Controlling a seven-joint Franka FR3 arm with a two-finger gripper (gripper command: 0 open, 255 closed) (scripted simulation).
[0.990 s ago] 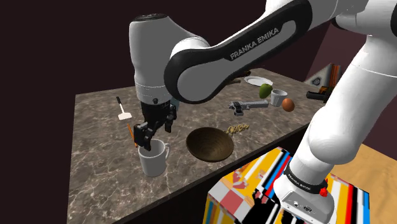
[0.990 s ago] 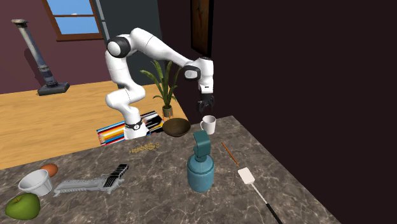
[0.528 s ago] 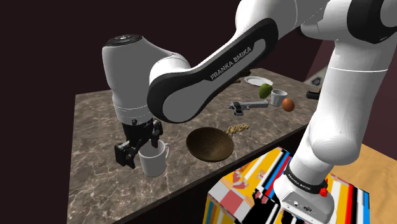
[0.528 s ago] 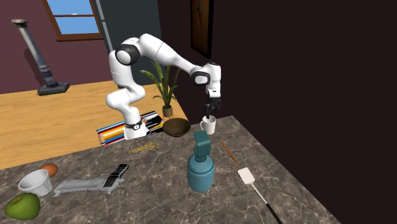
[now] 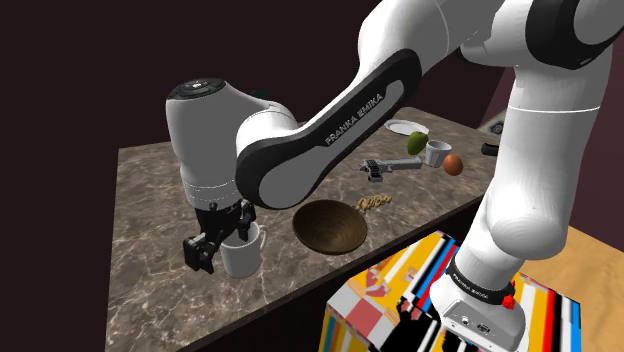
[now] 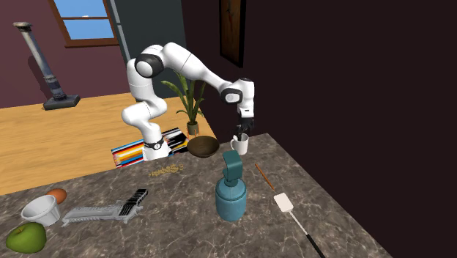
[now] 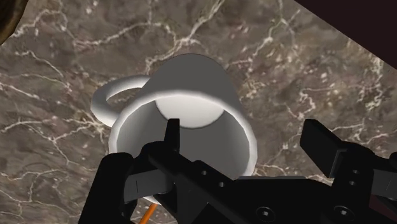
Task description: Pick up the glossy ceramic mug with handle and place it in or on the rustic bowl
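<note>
**Open tool astride the rim of the white mug**

The tool [image 7: 245,130] hangs low over the mug [image 7: 191,76], and its two black fingers [image 7: 327,149] stand wide apart. One finger reaches down inside the mouth of the mug; the other finger is outside the wall, on the side away from the handle [image 7: 107,100]. Part of the rim is between them, but neither finger seems to press on it, so the mug is not held.

The mug [image 5: 243,258] is white and glossy. It stands upright on the dark marble worktop [image 5: 150,200], directly under the tool [image 5: 222,240], and nothing is in it.

The bowl [image 5: 330,225] is dark brown and shallow. It rests on the worktop near the tool, just beyond the mug toward the shoulder view's right, apart from the mug. The handle points toward this bowl.

In the second exterior view the white arm [image 6: 192,67] bends down to the tool [image 6: 239,135] above the mug [image 6: 241,145]. A thin orange stick [image 6: 264,177] lies near the tool, on the side away from the bowl [image 6: 202,146].
</note>
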